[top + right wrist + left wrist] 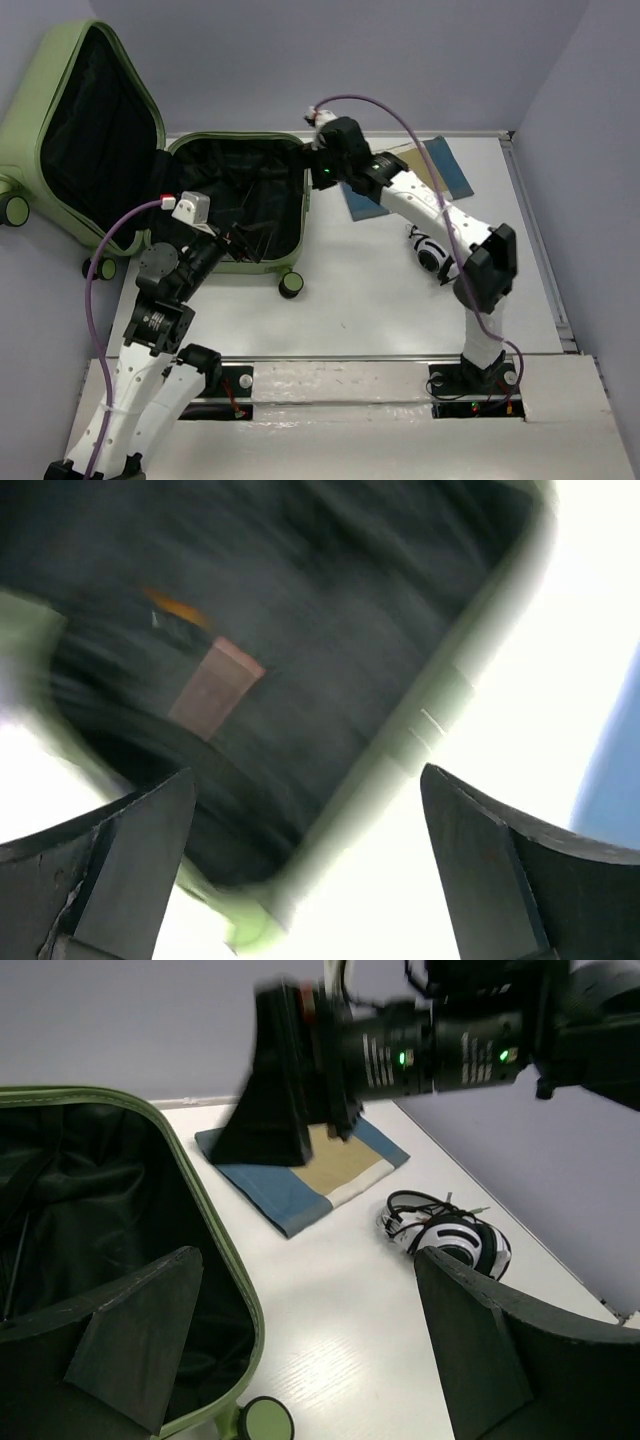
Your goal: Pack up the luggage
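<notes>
L gripper wide open, empty, at luggage front-right corner. R gripper open, empty, over luggage right rim. Luggage open, lid up to its left. Folded cloth and headphones right of luggage; R arm nearer, prob. picks next.

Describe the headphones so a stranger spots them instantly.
Find the open green luggage on the left. Right of it lies a blue cloth; the headphones sit nearer the arm bases. Unlike the flat cloth, they are rounded, striped black and white.

Robotics lab cell: plain grey walls, white table, bolted arms.
</notes>
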You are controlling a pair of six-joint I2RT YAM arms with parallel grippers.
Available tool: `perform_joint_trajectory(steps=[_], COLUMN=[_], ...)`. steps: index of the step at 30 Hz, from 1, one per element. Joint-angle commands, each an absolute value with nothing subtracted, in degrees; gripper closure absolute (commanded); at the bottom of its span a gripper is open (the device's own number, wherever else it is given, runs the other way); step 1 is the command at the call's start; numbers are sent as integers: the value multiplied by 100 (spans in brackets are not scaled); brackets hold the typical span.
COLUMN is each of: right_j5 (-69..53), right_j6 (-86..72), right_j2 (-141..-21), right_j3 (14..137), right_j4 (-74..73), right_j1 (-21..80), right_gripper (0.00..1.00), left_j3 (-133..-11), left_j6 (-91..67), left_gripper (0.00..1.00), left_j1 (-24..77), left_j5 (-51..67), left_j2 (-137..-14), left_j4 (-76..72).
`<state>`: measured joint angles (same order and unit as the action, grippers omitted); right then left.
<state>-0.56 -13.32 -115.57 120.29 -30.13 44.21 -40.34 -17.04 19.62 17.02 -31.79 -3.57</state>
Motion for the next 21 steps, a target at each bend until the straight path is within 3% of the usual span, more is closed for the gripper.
perform_joint_trajectory(steps=[1, 6, 8, 12, 21], right_j5=[1019, 2354, 2163, 2057, 1248], right_j6=[-2257, -2768, -2847, -2892, -2522], right_j2=[-9734, -7668, -7454, -7339, -8375], right_j3=[8479, 6094, 5688, 5160, 5414], right_j4=[-2603, -2479, -2444, -2303, -2207], right_j1=[2769, 1040, 513, -262, -562], right_gripper=[2, 2, 2, 2, 0], left_j3=[-4315, -4342, -4342, -4342, -4333], left_j6=[-1688, -1670, -1661, -1626, -1608], left_gripper=[1, 1, 1, 1, 1], left_j1=[2135, 2399, 2539, 2776, 2997], left_j5=[1758, 1714, 1670, 1521, 1459], left_j2=[-3015, -2866, -2822, -2742, -2663], left_j4=[-545, -527, -519, -492, -492])
